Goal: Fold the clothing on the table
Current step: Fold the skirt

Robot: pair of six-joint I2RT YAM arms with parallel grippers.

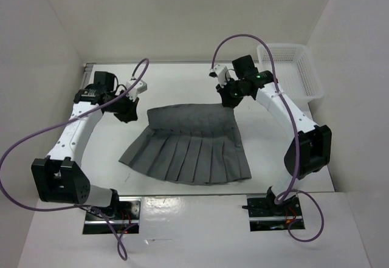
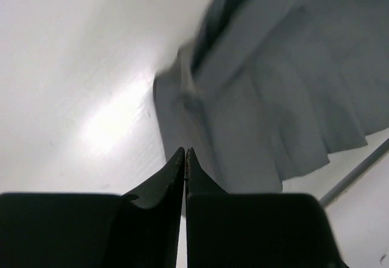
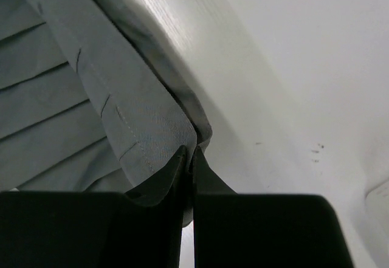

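As it lies now, the clothing point(image 1: 191, 149) has only its hem part spread out in the middle of the table point(image 1: 182, 82), its waistband end held up off it by the right gripper. Its waistband point(image 1: 191, 111) is on the far edge and its hem point(image 1: 182, 180) fans wide toward the arm bases. Pleats run straight. No layer is turned over another that I can see, so by my reading no fold is made yet and the whole job is left.

Right gripper point(image 1: 230, 101): at the clothing's far right corner. Fingers pressed together. In its wrist view the waistband end runs straight into the tips and humps up there, with shadow under it. Looks pinched, a thin bite of cloth only.

Left gripper point(image 1: 127, 116): just off the clothing's far left corner, with a strip of bare table between them in the overhead view. Fingers closed tip to tip, nothing seen between them. Its wrist view is blurred; the corner sits just beyond the tips.

Judgement: corner-taking stage, one corner taken, the other not. The left fingers would need to part and take their corner before the waistband can be carried toward the hem.

Surface around the clothing: matte white, with a glare patch off its left corner and a few tiny dark specks off its right. White mesh basket point(image 1: 311, 73) is beyond the clothing's far right, well apart from it. Plain white walls close in left, right and behind the clothing. Purple cables point(image 1: 24, 140) loop off both arms.
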